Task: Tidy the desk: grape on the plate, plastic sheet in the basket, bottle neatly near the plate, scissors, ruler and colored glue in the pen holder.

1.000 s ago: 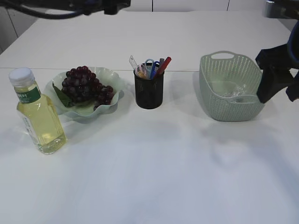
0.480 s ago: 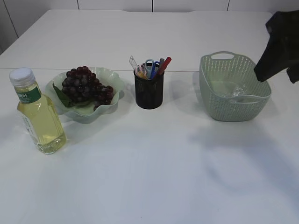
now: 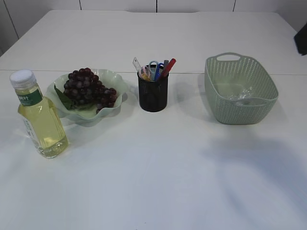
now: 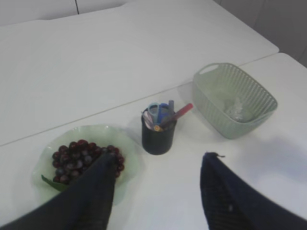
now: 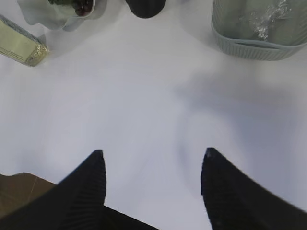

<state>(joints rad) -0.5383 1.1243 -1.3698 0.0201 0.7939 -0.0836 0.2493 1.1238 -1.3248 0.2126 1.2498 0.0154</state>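
Four things stand in a loose row on the white surface (image 3: pixel 158 182), well apart from one another except at the left end. Farthest left is the bottle (image 3: pixel 38 117), upright, white cap on, filled with pale yellow liquid; it stands just beside the wavy green plate (image 3: pixel 115 81), on that plate's front-left side. The grape (image 3: pixel 88 88) bunch lies on the plate, dark red, with a green leaf under its left edge. Right of the plate, near the middle, is the black mesh pen holder (image 3: pixel 153 93); out of its top stick the blue-handled scissors (image 3: pixel 154 68), a pale ruler (image 3: pixel 137 64) leaning left, and the red-capped colored glue (image 3: pixel 168 66) leaning right. Farther right is the green basket (image 3: pixel 240 110) with handle slots at both ends, and the crumpled clear plastic sheet (image 3: pixel 241 94) lies on its floor.

Nothing stands between these things, and the front half of the surface is bare. Both arms are high above it. The left gripper (image 4: pixel 158 165) looks down on plate, holder and basket, its dark fingers (image 4: pixel 103 175) spread wide with nothing between them. The right gripper (image 5: pixel 151 163) hangs over the bare front area, its fingers (image 5: pixel 93 175) likewise spread and holding nothing. In the exterior view only a dark scrap of arm shows at the right edge.
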